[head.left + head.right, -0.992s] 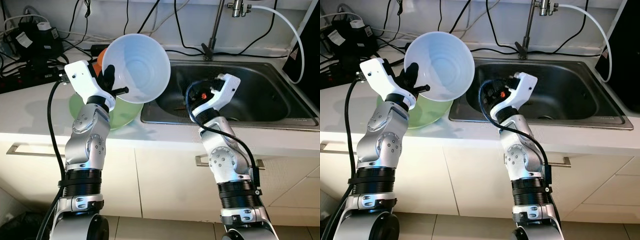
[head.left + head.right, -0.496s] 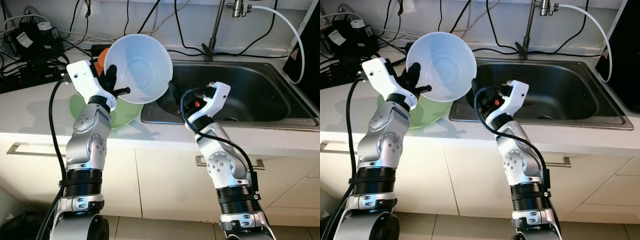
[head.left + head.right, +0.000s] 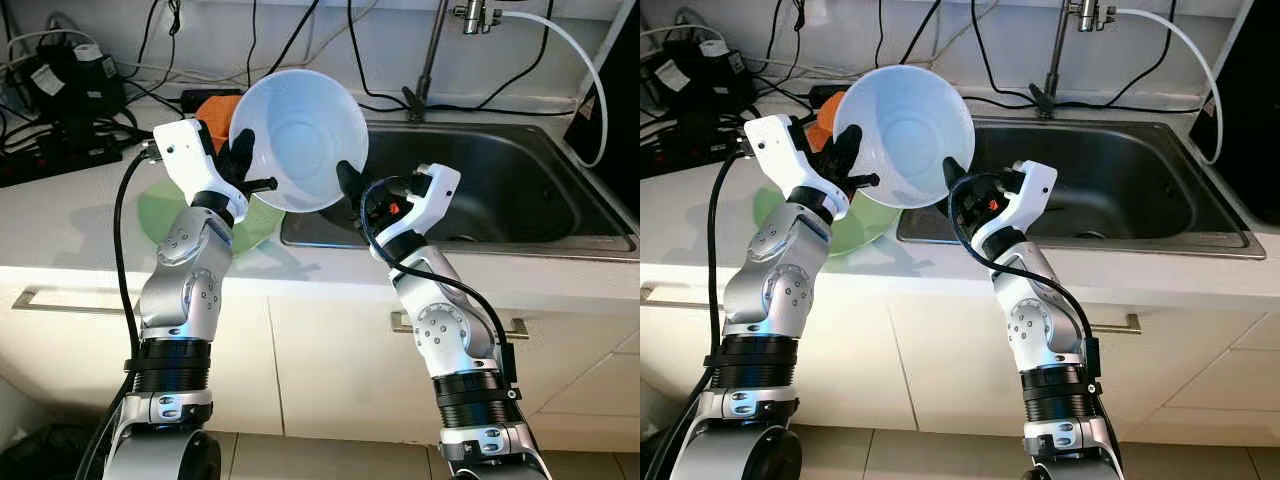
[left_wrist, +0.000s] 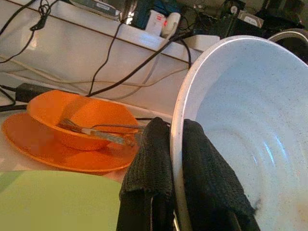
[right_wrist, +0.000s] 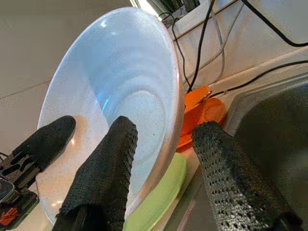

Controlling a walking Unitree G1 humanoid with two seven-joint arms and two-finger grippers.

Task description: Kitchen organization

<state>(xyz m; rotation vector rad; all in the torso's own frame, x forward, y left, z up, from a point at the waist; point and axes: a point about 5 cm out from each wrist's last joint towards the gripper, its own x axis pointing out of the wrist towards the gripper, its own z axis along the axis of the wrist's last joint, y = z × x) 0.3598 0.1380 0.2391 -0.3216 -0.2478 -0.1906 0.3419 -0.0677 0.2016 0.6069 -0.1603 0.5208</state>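
A large white bowl (image 3: pixel 298 135) is held up, tilted on edge, over the counter beside the sink's left end. My left gripper (image 3: pixel 240 165) is shut on its left rim, one finger (image 4: pixel 150 159) outside and the other inside. My right gripper (image 3: pixel 350 185) is open at the bowl's lower right rim. In the right wrist view one finger (image 5: pixel 108 168) lies against the bowl's inside (image 5: pixel 120 96), and the other finger (image 5: pixel 224 178) stands apart behind the rim.
A green plate (image 3: pixel 160 215) lies on the white counter under the bowl. Behind it an orange bowl (image 4: pixel 82 115) with a fork sits on an orange plate. The steel sink (image 3: pixel 520 190) and tap (image 3: pixel 430 60) are to the right. Cables and power adapters (image 3: pixel 60 80) crowd the back left.
My left arm has carried the white bowl to the right, towards the sink. The right gripper moved only a little, and its fingers now straddle the bowl's rim.
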